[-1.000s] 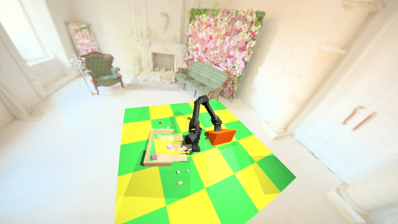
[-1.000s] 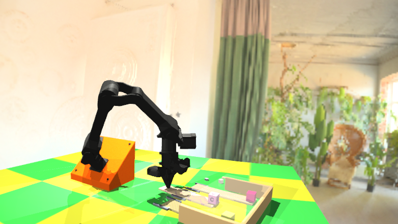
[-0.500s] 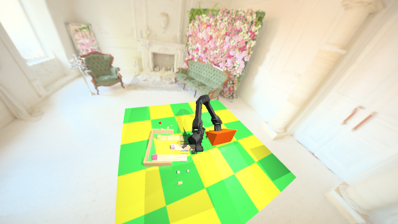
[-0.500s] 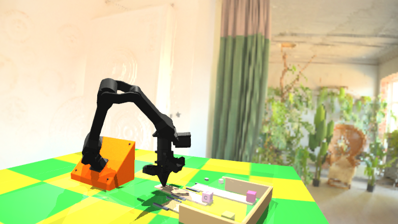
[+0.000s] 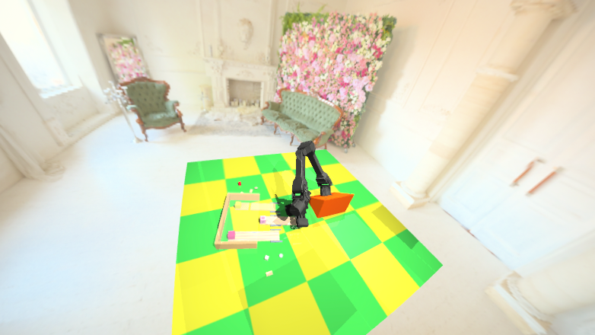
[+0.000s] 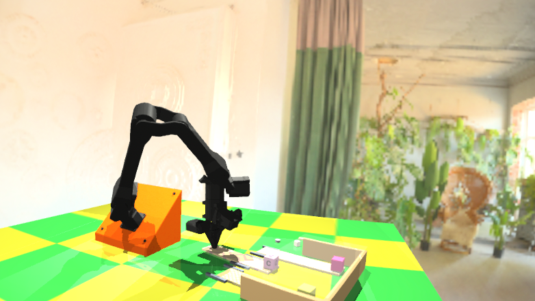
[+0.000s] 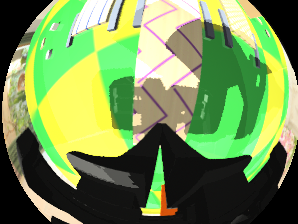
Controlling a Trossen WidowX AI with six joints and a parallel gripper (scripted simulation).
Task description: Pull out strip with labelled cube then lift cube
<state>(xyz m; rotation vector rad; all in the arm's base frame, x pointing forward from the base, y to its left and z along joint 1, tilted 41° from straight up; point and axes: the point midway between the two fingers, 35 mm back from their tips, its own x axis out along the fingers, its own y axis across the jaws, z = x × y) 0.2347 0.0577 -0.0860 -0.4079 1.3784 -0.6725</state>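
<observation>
My gripper (image 6: pixel 214 246) (image 7: pixel 160 127) is shut and empty, pointing straight down. Its tips are at the near end of the zigzag-patterned middle strip (image 5: pixel 274 221) (image 6: pixel 245 257) (image 7: pixel 155 60). This strip juts out past the rails towards the orange base. The pale pink cube (image 5: pixel 262 219) (image 6: pixel 270 262) with a letter C stands on its far part. A magenta cube (image 5: pixel 231 235) (image 6: pixel 337 263) stands on the far end of a strip with blue lines (image 5: pixel 258 236) (image 6: pixel 299 258) (image 7: pixel 92 17). A third, yellowish strip (image 5: pixel 262 205) lies on the other side, with a yellowish block (image 5: pixel 237 205) (image 6: pixel 306 289) on its far end.
A low wooden wall (image 5: pixel 222 221) (image 6: pixel 276 288) encloses the strips on three sides. Grey rails (image 6: pixel 217 277) (image 7: pixel 116 12) flank the strips at the open side. Small pale blocks (image 5: pixel 266 257) and a red one (image 5: pixel 239 183) lie outside. The orange base (image 5: pixel 332 205) (image 6: pixel 164 224) stands behind the gripper.
</observation>
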